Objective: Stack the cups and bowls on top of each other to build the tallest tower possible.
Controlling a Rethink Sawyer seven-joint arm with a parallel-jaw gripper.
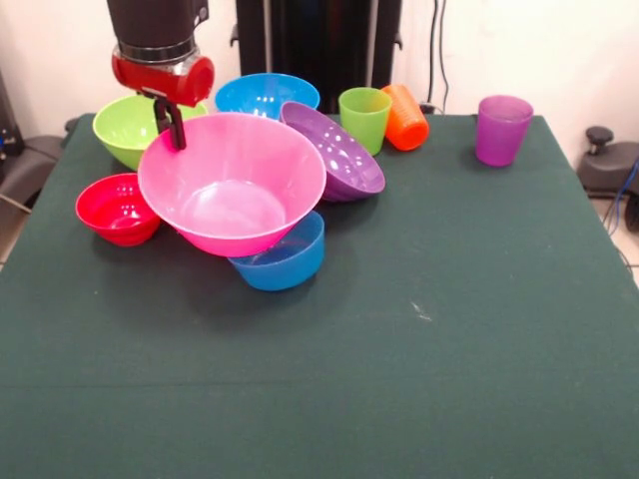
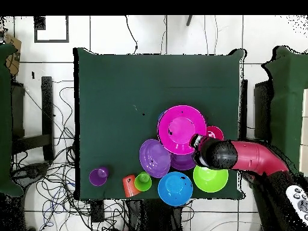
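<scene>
Front view: we are seeing the black end effector [image 1: 170, 124] pinching the far rim of the big flared glossy pink plastic bowl [image 1: 232, 185], one finger inside, one outside. We judge this rim grip is keeping the bowl tilted, propped over the blue plastic bowl [image 1: 285, 257] on the green bench [image 1: 449, 319]. The green [image 1: 364, 118], orange [image 1: 405, 117] and translucent purple [image 1: 501, 129] plastic cups are waiting at the far edge.

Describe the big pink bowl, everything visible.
The pink bowl is the largest: glossy plastic, flared, open side up and empty. It sits tilted, raised on a blue bowl under its near edge, beside the tilted purple bowl. The end effector is at its far rim, apparently gripping it.
</scene>
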